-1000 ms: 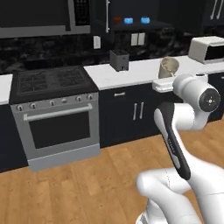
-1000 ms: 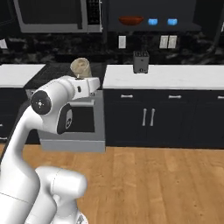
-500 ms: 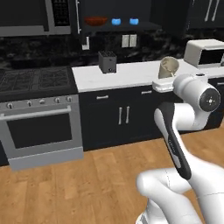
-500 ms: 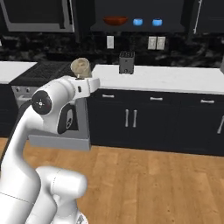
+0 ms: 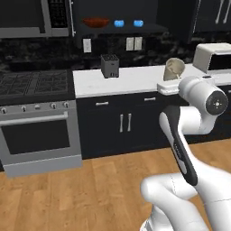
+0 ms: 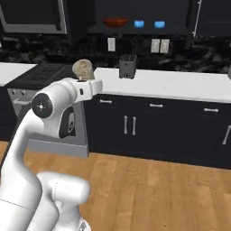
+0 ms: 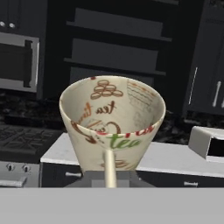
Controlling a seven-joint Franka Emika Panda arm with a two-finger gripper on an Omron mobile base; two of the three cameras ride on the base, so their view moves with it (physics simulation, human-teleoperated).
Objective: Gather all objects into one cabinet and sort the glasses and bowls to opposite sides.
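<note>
**Tumbler held aloft in front of the kitchen counter**

The gripper [image 7: 109, 175] is closed tight on the thin handle of a beige, cone-shaped tumbler printed with "tea" lettering and brown and red motifs [image 7: 113, 124]. In the hand view the pale handle [image 7: 109, 168] runs from the cup wall down to the dark fingers, and the cup's open mouth faces the camera. In the left base view the same tumbler [image 5: 173, 70] sits at the end of the white arm, lifted above the level of the white countertop [image 5: 131, 79]; in the right base view it [image 6: 83, 68] shows just above the arm's wrist, in front of the stove.

Beyond the cup, a black two-slot toaster [image 5: 109, 66] stands on the countertop near the wall. Above it, on the dark inner shelf of the black upper wall cabinet [image 5: 115, 30], a wide shallow reddish-brown bowl [image 5: 95, 22] sits to the left, with two small bright-blue bowls [image 5: 119, 23] [image 5: 138, 23] to its right in a row, apart from each other. The tumbler is well apart from that shelf, lower and nearer the robot.

Left of the counter is a steel-fronted gas stove with black grates [image 5: 34, 117], with a microwave [image 5: 27, 18] mounted over it. A white microwave-like box [image 5: 214, 57] stands on the counter at the right. Black under-counter cabinets [image 5: 124, 126] line the base, above a wooden plank floor [image 5: 90, 194].
</note>
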